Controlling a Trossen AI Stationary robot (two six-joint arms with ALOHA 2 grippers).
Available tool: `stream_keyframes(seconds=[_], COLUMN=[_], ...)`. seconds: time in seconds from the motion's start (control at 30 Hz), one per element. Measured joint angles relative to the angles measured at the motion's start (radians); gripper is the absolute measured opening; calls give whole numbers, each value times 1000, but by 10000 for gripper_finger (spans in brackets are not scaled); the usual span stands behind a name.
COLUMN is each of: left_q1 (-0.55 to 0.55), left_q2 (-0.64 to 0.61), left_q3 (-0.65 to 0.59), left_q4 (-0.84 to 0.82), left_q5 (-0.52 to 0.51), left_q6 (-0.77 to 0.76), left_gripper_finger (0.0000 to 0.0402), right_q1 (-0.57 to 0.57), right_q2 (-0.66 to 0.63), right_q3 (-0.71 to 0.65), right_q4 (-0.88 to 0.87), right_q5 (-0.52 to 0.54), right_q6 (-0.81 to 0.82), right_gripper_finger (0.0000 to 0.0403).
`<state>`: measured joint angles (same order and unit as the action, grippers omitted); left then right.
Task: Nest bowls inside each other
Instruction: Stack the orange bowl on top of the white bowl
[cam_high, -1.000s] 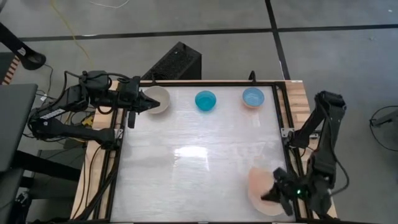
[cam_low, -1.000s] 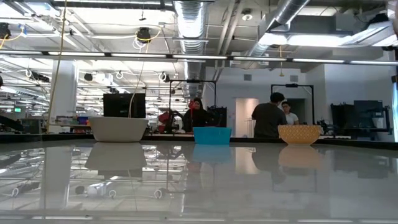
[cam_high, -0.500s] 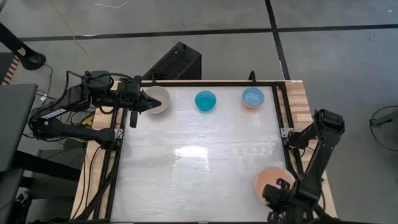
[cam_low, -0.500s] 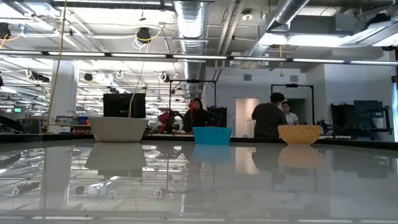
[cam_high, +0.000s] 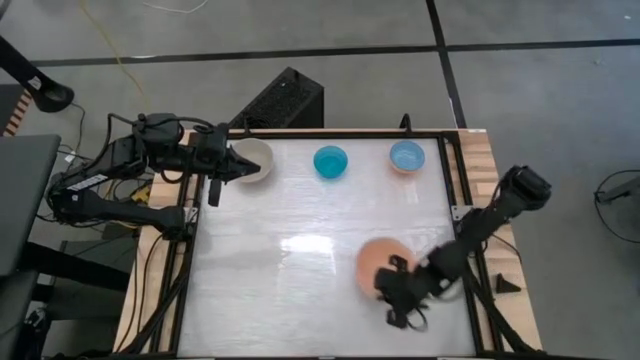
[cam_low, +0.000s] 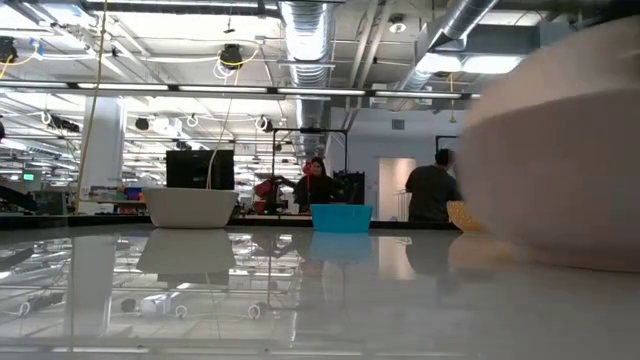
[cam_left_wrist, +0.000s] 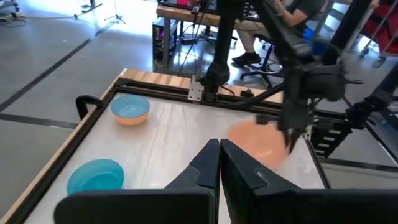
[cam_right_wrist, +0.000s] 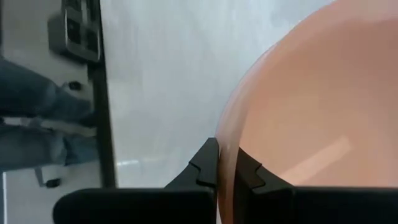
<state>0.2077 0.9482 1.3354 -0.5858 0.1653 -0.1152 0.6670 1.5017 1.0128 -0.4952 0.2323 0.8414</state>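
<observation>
A pale pink bowl (cam_high: 378, 262) is in the near right part of the table, with my right gripper (cam_high: 396, 284) shut on its near rim. It fills the right of the low view as a blur (cam_low: 560, 150). Along the far edge stand a white bowl (cam_high: 254, 160), a teal bowl (cam_high: 330, 162) and a bowl that is light blue inside and orange outside. My left gripper (cam_high: 236, 166) is shut and hovers over the white bowl's left side, holding nothing. My right gripper pinches the pink bowl's rim (cam_right_wrist: 225, 149) between its two fingers, one inside the bowl and one outside. The fingers slant down from the table's near right side. The bowl sits tilted in the hold; whether its underside is on the table I cannot tell.
A black frame (cam_high: 455, 200) and wooden rails border the table on its left, right and far sides. The middle and near left of the tabletop (cam_high: 280, 280) hold no objects. People stand far off in the room behind the table (cam_low: 430, 190).
My right gripper has swung from the near right corner toward the table's middle, going lower and rolling its wrist. It has kept its hold on the pink bowl. The bowl has moved left and a little toward the far edge, and has come into the low view.
</observation>
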Motion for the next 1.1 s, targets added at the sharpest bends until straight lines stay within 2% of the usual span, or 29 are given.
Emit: stream_keyframes(seconds=[0.27,0.37,0.5,0.63,0.83,0.97,1.1], left_q1=[0,0,0,0,0,0,0], left_q2=[0,-3,-12,-22,-34,-41,-47], left_q3=[0,0,0,0,0,0,0], left_q4=[-2,-2,-7,-10,-19,-40,-55], left_q5=[14,19,24,23,23,22,22], left_q6=[-1,-1,-1,-1,2,2,1], left_gripper_finger=[0,0,0,0,0,0,0], right_q1=[-356,-475,-573,-589,-551,-518,-500], right_q2=[12,24,56,108,211,269,281], right_q3=[-38,-33,2,61,209,287,330], right_q4=[250,340,322,220,81,25,30], right_q5=[-198,-272,-320,-305,-260,-261,-262], right_q6=[-377,-434,-462,-480,-508,-499,-452], right_gripper_finger=[33,33,33,33,48,87,147])
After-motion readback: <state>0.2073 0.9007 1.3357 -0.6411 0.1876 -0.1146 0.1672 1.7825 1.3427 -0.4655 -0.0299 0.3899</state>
